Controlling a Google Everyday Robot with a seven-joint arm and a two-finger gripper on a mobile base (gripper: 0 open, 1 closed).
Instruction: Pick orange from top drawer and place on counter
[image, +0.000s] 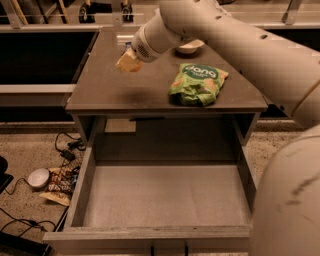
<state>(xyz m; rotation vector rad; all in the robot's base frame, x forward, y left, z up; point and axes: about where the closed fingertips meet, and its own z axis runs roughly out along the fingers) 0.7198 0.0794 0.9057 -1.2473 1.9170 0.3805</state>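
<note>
The top drawer (165, 195) is pulled wide open below the counter (110, 92), and its speckled grey floor is bare. My gripper (129, 61) hangs a little above the counter's back left part, its shadow on the surface below it. Its pale fingers are shut on the orange (134, 65), of which only a small orange patch shows between them. The arm reaches in from the upper right.
A green snack bag (197, 82) lies on the counter's right half. A white bowl (189, 47) sits behind it, partly hidden by the arm. Cables, a white round object (37, 177) and wrappers (57, 182) lie on the floor left of the drawer. My arm's body (290, 200) fills the right foreground.
</note>
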